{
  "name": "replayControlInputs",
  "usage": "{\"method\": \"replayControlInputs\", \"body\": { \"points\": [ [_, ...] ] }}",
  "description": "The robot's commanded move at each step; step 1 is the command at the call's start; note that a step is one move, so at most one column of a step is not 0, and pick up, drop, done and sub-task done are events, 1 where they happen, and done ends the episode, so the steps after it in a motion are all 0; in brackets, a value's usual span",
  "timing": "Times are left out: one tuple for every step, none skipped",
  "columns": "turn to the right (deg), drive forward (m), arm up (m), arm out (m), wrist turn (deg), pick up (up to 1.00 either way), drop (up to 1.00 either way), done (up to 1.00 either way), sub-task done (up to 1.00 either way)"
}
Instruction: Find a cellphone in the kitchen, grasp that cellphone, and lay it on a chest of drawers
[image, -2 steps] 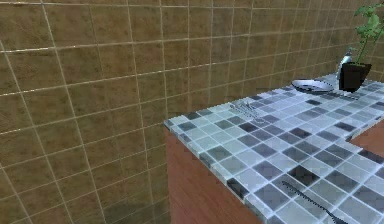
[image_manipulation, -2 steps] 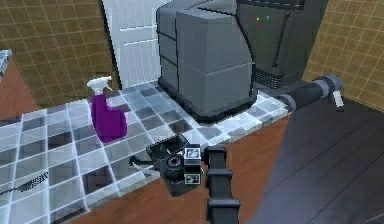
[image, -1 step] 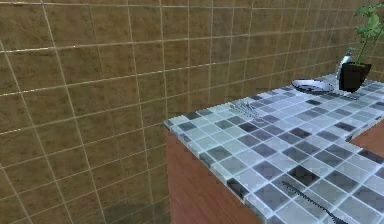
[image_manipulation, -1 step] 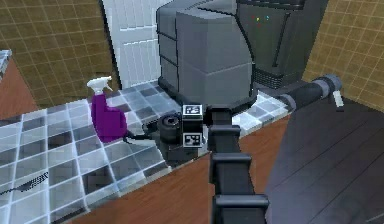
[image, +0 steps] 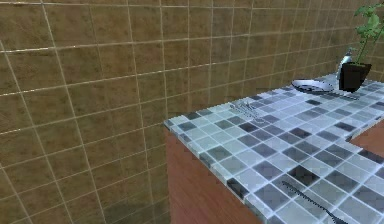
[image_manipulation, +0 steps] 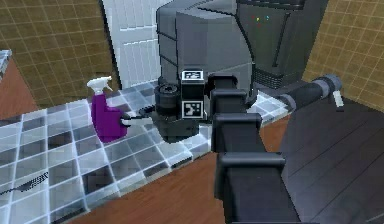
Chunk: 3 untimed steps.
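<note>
My arm (image_manipulation: 245, 150) rises as a dark square bar from the arm side view's bottom edge, with white marker squares (image_manipulation: 192, 90) at its far end. The gripper (image_manipulation: 135, 116) reaches left from there over a grey and white tiled counter (image_manipulation: 60, 150). A purple spray bottle (image_manipulation: 103, 113) with a white trigger stands on the tiles right at the fingertips, so I cannot tell whether the gripper holds anything. In the forward view the same kind of tiled counter (image: 250, 135) runs off to the right, and a reddish-brown patch (image: 370, 155) lies at its right edge.
A big dark grey appliance (image_manipulation: 205, 50) stands behind the gripper before a white door (image_manipulation: 130, 40). A grey tube (image_manipulation: 315, 90) lies over a dark surface (image_manipulation: 335, 165). A potted plant (image: 358, 62), a shallow dish (image: 315, 84) and thin dark utensils (image: 305, 178) sit on the counter. A tiled wall (image: 80, 100) stands ahead.
</note>
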Motion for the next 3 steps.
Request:
{"method": "replayControlInputs", "body": {
  "points": [
    [0.0, 0.0, 0.0, 0.0, -45.0, 0.0, 0.0, 0.0, 0.0],
    [0.0, 0.0, 0.0, 0.0, -45.0, 0.0, 0.0, 0.0, 0.0],
    [0.0, 0.0, 0.0, 0.0, -9.0, 0.0, 0.0, 0.0, 0.0]
  ]
}}
